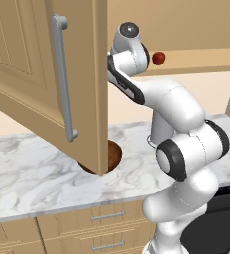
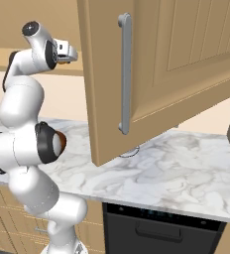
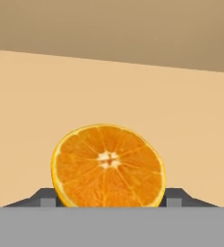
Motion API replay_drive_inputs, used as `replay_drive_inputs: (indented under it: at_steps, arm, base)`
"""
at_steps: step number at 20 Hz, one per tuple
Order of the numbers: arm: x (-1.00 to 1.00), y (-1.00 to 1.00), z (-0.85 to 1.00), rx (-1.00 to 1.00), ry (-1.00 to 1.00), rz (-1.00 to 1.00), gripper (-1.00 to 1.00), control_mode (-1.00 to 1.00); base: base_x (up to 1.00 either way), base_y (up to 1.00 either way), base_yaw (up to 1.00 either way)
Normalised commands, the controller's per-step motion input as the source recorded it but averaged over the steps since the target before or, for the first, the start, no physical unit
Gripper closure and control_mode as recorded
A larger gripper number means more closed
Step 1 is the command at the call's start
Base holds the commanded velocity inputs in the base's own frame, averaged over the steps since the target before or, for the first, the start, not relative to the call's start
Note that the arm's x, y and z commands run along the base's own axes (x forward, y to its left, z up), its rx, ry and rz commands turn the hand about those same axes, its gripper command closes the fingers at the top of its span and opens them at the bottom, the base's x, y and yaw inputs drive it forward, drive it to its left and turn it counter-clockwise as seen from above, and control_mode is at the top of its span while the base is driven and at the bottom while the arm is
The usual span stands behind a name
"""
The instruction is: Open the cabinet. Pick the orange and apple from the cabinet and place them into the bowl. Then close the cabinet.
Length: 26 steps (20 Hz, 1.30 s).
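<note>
Tool point(image 3: 106, 205) at bottom of hand view, fingers either side of orange point(image 3: 108, 166), not visibly clamped yet. You close gently, center fruit, lift clear of shelf point(image 1: 196, 62).

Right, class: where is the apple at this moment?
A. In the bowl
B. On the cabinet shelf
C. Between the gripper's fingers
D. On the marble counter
B: the apple sits on the open cabinet's shelf, right of the arm; the gripper is at the orange.

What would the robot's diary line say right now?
cabinet: open | hand: around orange, on shelf | apple: on shelf | bowl: on counter
</note>
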Motion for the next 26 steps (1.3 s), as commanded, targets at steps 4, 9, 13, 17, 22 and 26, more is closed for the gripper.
replay_drive_inputs:
  at_steps: [4, 9, 13, 17, 22, 26]
  arm:
    - [0.07, 0.0, 0.0, 0.0, 0.01, 0.0, 1.0, -1.0]
    - [-0.03, 0.0, 0.0, 0.0, -0.08, 0.0, 1.0, -1.0]
    - [-0.46, 0.0, 0.07, 0.0, -0.06, 0.0, 1.0, -1.0]
    - [-0.73, 0.0, 0.04, 0.0, 0.02, 0.0, 1.0, -1.0]
    - [-0.89, 0.0, 0.0, 0.02, 0.11, 0.01, 1.0, -1.0]
    - [-0.99, 0.0, -0.03, 0.03, 0.12, 0.07, 1.0, -1.0]
  base:
    - [0.0, 0.0, 0.0]
    - [0.0, 0.0, 0.0]
    - [0.0, 0.0, 0.0]
    - [0.0, 0.0, 0.0]
    - [0.0, 0.0, 0.0]
    - [0.0, 0.0, 0.0]
